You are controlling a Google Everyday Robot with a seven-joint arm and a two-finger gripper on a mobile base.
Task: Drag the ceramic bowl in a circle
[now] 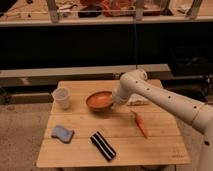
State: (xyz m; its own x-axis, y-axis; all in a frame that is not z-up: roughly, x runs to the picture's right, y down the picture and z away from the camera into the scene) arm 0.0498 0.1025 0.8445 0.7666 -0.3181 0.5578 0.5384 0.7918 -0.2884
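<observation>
One upright ceramic bowl [98,101]; hand [115,103] at its rim

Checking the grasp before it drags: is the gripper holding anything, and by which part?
Cannot tell. The gripper is at the rim of the orange bowl, on the side toward the arm; no grip shows.

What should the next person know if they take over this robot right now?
The gripper is at the right rim of the ceramic bowl.
Bowl: upright on the table, near the back, right of the white cup, apart from it.
Done: gripper at the bowl; whether it holds it cannot be told.
Left: the circle drag; progress cannot be told. Mind the cup and the carrot.
</observation>
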